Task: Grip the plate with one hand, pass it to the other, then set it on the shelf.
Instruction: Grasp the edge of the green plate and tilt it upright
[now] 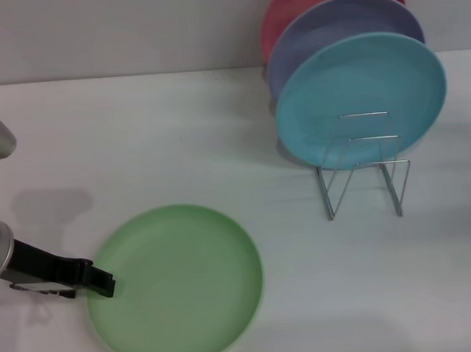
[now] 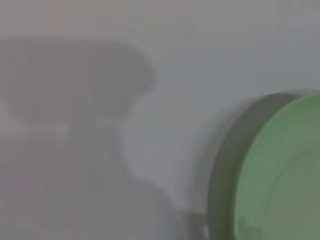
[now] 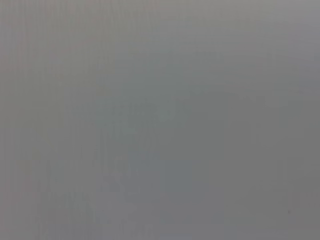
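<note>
Head view: my left gripper [image 1: 105, 282] sits lower left at the light green plate [image 1: 176, 285] rim; can't tell jaw state. I'd bite the rim squarely before lifting.

left arm: enters low from left edge, reaching right, pointing steeply down at surface. left gripper [image 1: 101, 281]: dark, slim, tip at green plate [image 1: 175, 283] rim; finger gap unreadable. right arm: out of sight.
</note>
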`<state>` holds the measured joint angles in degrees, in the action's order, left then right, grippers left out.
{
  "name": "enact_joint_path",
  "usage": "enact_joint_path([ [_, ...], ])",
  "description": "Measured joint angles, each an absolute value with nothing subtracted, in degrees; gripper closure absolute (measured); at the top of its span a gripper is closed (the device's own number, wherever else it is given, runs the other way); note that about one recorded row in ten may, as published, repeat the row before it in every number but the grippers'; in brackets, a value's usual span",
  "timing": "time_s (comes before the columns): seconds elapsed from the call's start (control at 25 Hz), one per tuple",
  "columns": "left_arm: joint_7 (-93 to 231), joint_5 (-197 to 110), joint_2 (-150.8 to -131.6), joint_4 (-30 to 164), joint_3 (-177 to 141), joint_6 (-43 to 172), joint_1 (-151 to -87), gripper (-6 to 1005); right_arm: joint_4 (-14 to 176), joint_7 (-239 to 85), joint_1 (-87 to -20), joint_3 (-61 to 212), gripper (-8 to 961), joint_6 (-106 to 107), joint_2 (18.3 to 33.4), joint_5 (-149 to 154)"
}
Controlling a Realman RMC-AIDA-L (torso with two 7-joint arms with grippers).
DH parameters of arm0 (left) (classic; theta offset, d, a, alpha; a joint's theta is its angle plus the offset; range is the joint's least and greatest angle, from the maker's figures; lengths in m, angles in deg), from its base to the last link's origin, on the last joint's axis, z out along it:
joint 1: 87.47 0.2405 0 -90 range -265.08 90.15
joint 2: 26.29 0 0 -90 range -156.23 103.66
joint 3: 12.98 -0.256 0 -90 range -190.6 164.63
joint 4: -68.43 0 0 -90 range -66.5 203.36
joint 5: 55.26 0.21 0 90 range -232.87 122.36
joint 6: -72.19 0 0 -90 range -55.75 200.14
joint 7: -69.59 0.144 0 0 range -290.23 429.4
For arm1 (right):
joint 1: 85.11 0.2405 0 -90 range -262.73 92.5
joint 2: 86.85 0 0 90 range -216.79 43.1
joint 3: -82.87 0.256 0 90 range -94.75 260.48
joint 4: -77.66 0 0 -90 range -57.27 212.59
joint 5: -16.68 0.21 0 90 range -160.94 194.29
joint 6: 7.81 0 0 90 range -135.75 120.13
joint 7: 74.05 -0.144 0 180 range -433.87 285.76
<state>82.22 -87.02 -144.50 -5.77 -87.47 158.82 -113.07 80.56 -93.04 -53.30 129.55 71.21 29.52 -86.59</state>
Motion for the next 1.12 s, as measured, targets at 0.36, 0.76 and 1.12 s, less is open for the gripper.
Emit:
enact_joint_path([
  [0.36,81.8,-86.0,-144.49,-5.6,-88.1,158.8,-113.8,504,80.6,-93.0,-53.3,129.5,319,71.2,29.52,-86.6],
  [0.76,82.2,-85.5,-144.50,-4.7,-88.0,158.8,-114.3,726,80.6,-93.0,-53.2,129.5,319,71.2,29.64,-86.6],
  [1.12,82.3,-85.6,-144.50,-4.1,-88.2,158.8,-114.7,748,80.6,-93.0,-53.3,129.5,320,71.2,29.81,-86.6],
])
